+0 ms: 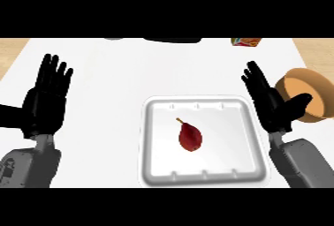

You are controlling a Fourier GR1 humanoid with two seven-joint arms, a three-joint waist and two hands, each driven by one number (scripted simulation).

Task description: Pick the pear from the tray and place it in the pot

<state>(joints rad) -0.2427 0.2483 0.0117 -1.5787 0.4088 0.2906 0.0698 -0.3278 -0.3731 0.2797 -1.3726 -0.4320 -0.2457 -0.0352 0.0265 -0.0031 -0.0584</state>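
White counter under a steep downward look, wooden floor strips visible at both far corners. White tray near the middle of the lower counter, shallow, square with rounded corners, small notches along its near and far rims. Dark red pear lying flat inside the tray, roughly at its centre, thin stem pointing up and to the left, touched by neither hand. Left hand well to the left of the tray, palm open, fingers straight and pointing away, slightly spread at the tips, holding nothing and resting apart from everything. Right hand just beside the tray's right rim, seen more edge-on, fingers straight and close together pointing away, thumb stuck out to the right toward the pot, nothing in its grasp. Tan pot at the right edge of the counter, round, partly cut off by the frame and partly covered by the right thumb, interior in shadow with no contents discernible. Small red and orange packet at the far edge, right of centre, only partly in view. Dark shape along the far edge near the middle, too cropped to identify. Grey forearms rising from the lower corners on either side of the tray.
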